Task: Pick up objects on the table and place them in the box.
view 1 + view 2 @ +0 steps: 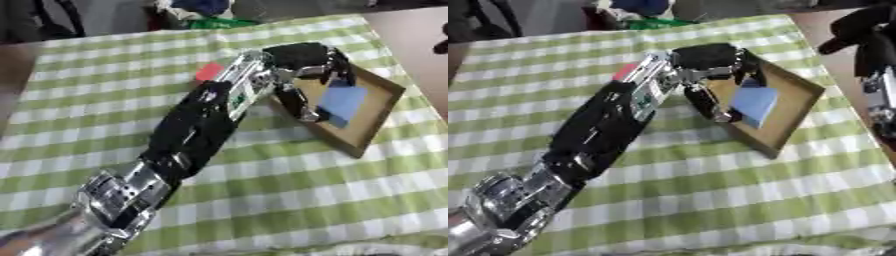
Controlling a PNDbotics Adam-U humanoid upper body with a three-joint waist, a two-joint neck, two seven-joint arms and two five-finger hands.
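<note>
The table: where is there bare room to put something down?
The checked cloth lies bare near the box and right of the left arm. It is crowded at the box, where the left hand hangs over a blue object.

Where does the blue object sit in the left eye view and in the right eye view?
Left eye view: the blue object lies inside the box, right of centre, upper half.
Right eye view: it lies inside the box, nearer the picture's centre, upper half.
Shared landmark: the left hand reaches over the box's near-left side, just left of the blue object, in both views.
</note>
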